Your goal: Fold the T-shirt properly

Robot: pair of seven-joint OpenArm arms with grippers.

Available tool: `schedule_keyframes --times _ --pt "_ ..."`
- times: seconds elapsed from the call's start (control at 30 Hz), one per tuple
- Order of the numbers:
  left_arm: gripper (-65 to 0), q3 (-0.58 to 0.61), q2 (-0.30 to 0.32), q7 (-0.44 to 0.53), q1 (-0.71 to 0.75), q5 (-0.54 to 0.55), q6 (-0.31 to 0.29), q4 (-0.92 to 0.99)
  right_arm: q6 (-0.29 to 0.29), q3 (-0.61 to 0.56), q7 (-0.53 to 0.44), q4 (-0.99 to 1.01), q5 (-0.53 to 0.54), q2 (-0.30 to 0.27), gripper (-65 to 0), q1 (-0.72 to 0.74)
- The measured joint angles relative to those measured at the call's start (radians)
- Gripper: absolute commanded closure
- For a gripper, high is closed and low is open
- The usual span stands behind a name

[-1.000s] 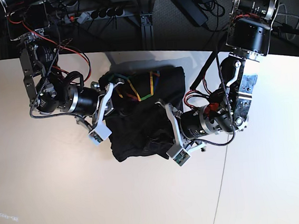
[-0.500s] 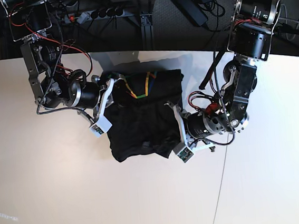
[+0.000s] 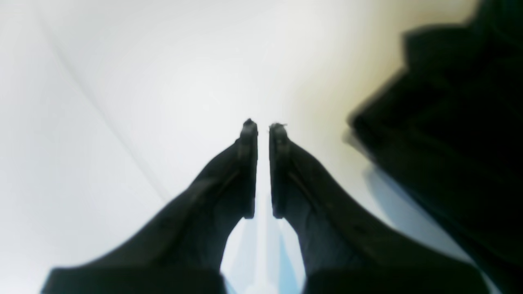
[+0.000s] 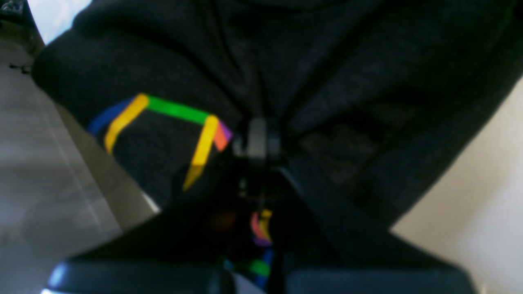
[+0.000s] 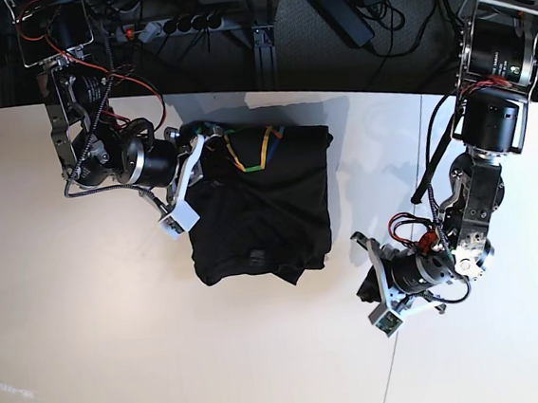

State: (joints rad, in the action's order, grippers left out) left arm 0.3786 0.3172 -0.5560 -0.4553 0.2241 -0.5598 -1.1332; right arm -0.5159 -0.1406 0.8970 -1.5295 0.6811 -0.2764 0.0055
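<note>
The black T-shirt (image 5: pixel 260 212) lies folded into a rough rectangle mid-table, its rainbow line graphic showing at the far edge. My right gripper (image 5: pixel 205 152) is at the shirt's far left corner, shut on the fabric. In the right wrist view its fingertips (image 4: pixel 261 139) are buried in dark cloth beside the coloured lines of the T-shirt (image 4: pixel 327 81). My left gripper (image 5: pixel 363 292) hovers over bare table to the right of the shirt. Its fingers stand a narrow slit apart with nothing between them (image 3: pixel 262 126), and the T-shirt (image 3: pixel 449 122) is a blurred dark mass off to one side.
The pale table (image 5: pixel 121 349) has a seam line (image 5: pixel 403 322) running toward the front edge. Beyond its far edge sit a power strip (image 5: pixel 180 24), cables and both arm bases.
My left gripper has pulled away from the shirt's right edge, down and right onto bare table. My right gripper has shifted slightly down and left with the fabric. The shirt lies flatter.
</note>
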Motion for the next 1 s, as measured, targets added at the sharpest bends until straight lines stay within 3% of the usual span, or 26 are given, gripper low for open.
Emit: schedule_keyframes --times 0.2,0.47,0.63,0.77,1.0 --pt "-1.3 -0.096 0.091 -0.148 0.027 0.155 0.052 -0.193 0.0 0.003 -0.027 -0.051 -0.027 -0.001 0.0 -0.011" --pt "-1.3 -0.331 0.187 -0.295 0.286 0.403 -0.004 -0.566 0.0 0.094 -0.005 -0.258 -0.022 -0.021 0.0 -0.015" --pt "-1.3 -0.496 0.198 -0.32 0.517 0.42 -0.031 -0.685 0.0 0.261 0.027 -0.335 -0.02 -0.094 0.0 -0.106" --pt "-1.3 -0.652 0.198 -0.36 0.707 0.472 -0.082 -0.757 0.0 0.443 0.044 -0.361 0.047 -0.16 0.0 -0.244" --pt "-1.3 -0.893 0.198 -0.364 1.031 0.528 -0.107 -0.808 0.0 0.709 0.16 -0.36 0.21 -0.174 0.0 -0.535"
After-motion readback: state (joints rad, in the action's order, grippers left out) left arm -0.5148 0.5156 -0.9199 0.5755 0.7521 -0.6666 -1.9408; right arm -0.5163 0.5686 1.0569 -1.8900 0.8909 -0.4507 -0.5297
